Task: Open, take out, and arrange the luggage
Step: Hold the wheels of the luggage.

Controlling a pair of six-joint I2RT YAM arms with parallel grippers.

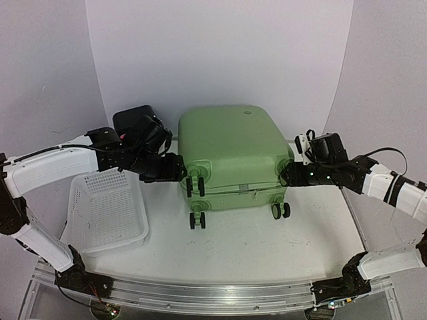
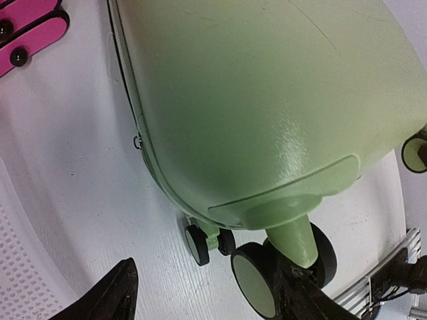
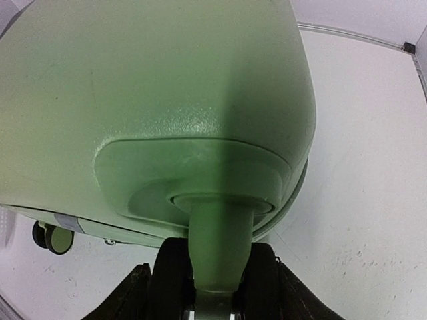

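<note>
The light-green luggage [image 1: 230,150] lies flat and zipped at mid-table, its black double wheels facing the near edge. My left gripper [image 1: 181,168] is at its upper left wheel. In the left wrist view that wheel [image 2: 257,283] rests against one finger [image 2: 300,297], while the other finger [image 2: 113,293] stands well away, so the left gripper [image 2: 207,283] is open. My right gripper [image 1: 288,175] is at the upper right wheel. In the right wrist view both fingers [image 3: 133,297] press on the outer sides of the double wheel [image 3: 173,280], with the green stem [image 3: 220,247] between them.
A white perforated basket [image 1: 107,210] sits left of the luggage, under my left arm. A black drawer box [image 1: 137,120] with pink fronts [image 2: 33,30] stands behind it. A metal rail [image 1: 213,293] runs along the near table edge. Curved white walls close off the back.
</note>
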